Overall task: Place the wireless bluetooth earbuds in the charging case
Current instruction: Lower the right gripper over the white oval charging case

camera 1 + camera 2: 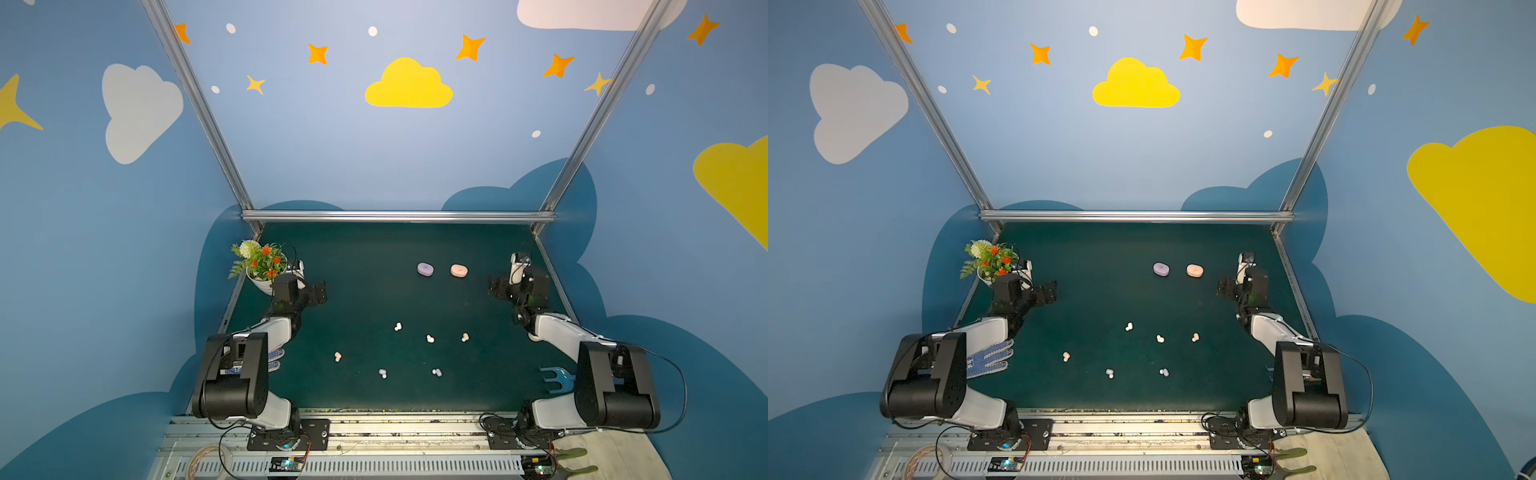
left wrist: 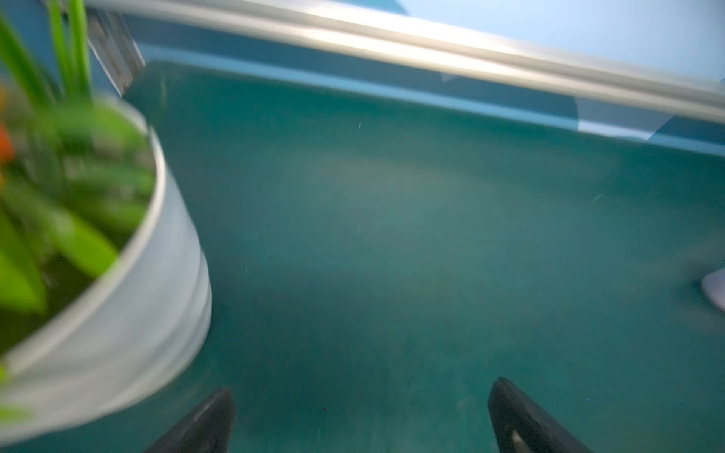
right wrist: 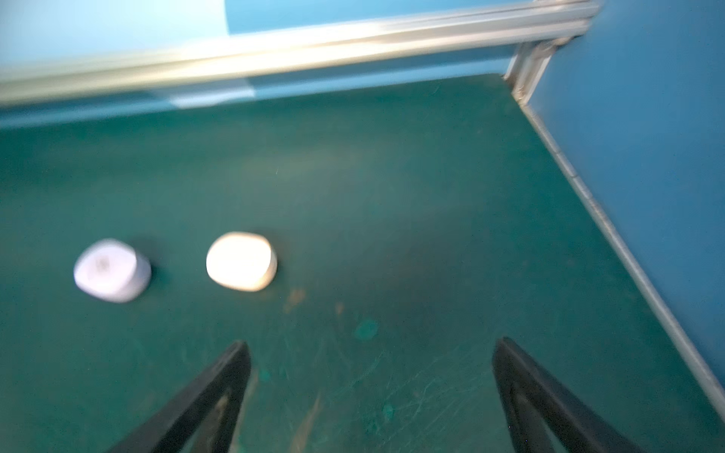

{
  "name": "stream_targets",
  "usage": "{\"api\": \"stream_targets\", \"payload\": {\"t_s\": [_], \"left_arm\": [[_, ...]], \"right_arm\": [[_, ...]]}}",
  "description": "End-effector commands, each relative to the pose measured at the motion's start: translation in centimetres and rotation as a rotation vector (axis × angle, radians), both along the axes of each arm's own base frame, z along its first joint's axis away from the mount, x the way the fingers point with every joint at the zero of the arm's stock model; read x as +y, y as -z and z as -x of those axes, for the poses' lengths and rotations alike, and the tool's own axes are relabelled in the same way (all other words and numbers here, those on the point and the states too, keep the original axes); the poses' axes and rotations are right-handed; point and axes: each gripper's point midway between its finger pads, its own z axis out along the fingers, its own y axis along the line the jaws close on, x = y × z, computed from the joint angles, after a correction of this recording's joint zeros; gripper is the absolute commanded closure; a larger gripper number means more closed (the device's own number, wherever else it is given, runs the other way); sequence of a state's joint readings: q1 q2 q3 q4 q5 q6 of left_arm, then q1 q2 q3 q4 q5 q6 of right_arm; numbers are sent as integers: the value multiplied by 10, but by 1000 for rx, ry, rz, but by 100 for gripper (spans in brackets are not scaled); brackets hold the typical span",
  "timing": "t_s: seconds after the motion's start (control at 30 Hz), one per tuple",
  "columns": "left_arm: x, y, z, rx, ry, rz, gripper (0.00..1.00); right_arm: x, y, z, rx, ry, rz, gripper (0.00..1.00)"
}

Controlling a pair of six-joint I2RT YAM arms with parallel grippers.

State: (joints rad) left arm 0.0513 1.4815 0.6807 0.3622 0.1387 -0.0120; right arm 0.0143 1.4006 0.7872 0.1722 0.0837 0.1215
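- Your left gripper [image 2: 363, 388] has its fingers wide apart. It holds nothing and sits beside the flower pot [image 2: 157, 294].
- Your right gripper [image 3: 372, 343] is wide apart and empty too, near the pink case [image 3: 241, 261] and the purple case [image 3: 112, 270].
- The six earbuds [image 1: 430, 338] lie loose on the green mat [image 1: 374, 299], well apart from both cases.

Six buds lie scattered, none touching, on the near half of the green table [image 1: 374, 249]: white earbuds [image 1: 398, 327], peach-pink earbuds [image 1: 465, 337], and lavender earbuds [image 1: 382, 373] nearest the front edge. Toward the far edge, a lavender case [image 1: 425, 269] and a pink case [image 1: 459, 270] sit side by side, closed. Potted flowers [image 1: 262, 264] stand by the far left corner.
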Motion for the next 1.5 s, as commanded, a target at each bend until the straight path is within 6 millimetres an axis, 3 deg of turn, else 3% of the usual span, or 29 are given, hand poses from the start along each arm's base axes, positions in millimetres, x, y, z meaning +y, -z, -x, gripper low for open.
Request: {"api": "stream_targets", "payload": {"t_s": [0.0, 0.17, 0.3, 0.43, 0.6, 1.03, 1.47], "left_arm": [[-10, 1, 12, 110, 37, 37, 0], [-27, -12, 13, 129, 100, 74, 0], [-37, -17, 18, 132, 132, 76, 0], [-46, -17, 19, 136, 158, 71, 0], [-51, -15, 14, 143, 173, 77, 0], [-53, -10, 10, 163, 181, 68, 0], [-53, -9, 10, 171, 180, 44, 0]], "right_arm": [[-21, 46, 53, 346, 201, -84, 4], [-31, 66, 102, 566, 340, -235, 4], [-53, 72, 136, 643, 473, -340, 4], [-70, 71, 157, 664, 559, -428, 4], [-83, 73, 170, 710, 618, -468, 4], [-66, 100, 153, 765, 593, -647, 4], [-41, 109, 131, 769, 546, -685, 4]]}}
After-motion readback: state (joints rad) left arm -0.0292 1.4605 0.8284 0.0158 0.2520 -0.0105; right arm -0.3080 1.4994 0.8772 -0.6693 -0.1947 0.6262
